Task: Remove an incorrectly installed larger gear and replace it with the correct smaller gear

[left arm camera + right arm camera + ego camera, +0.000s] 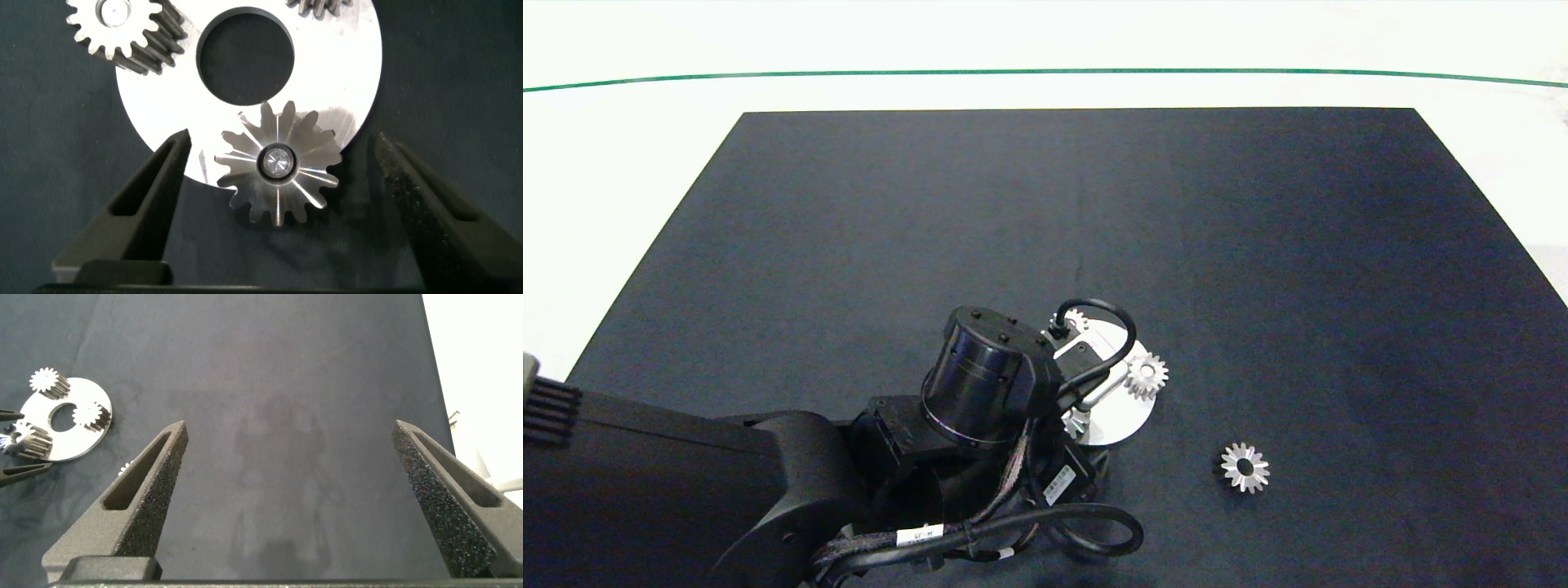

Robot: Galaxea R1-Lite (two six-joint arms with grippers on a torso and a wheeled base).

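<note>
- Your left gripper [278,175] hung over the round silver plate [359,73], its two grey fingers [151,196] spread wide apart and holding nothing
- The larger gear [278,173] sat between those fingers, on the plate's edge, with some of its long teeth reaching out over the dark mat [1258,245]
- You had a gap on both sides: neither finger touched the gear's teeth, and the gear lay roughly midway between them
- A small round pin [275,162] showed in the gear's centre hole
- Two chunky pinions stood elsewhere on the same plate: one [122,33] at the rim beyond the plate's big centre hole [245,55], the other [323,6] only partly in view at the picture's edge
- From above, your left arm [768,482] reached in from the left and covered most of the plate; the larger gear was partly hidden beneath it there
- The smaller gear [1245,467] lay flat on the mat by itself, off to the right of the plate and apart from it, its wide dark hole facing up
- Your right gripper [294,498] was held well away above bare mat, its fingers [139,498] also wide apart and empty; from there the plate [82,416] appeared far off to one side
- The right arm did not appear in the overhead picture
</note>
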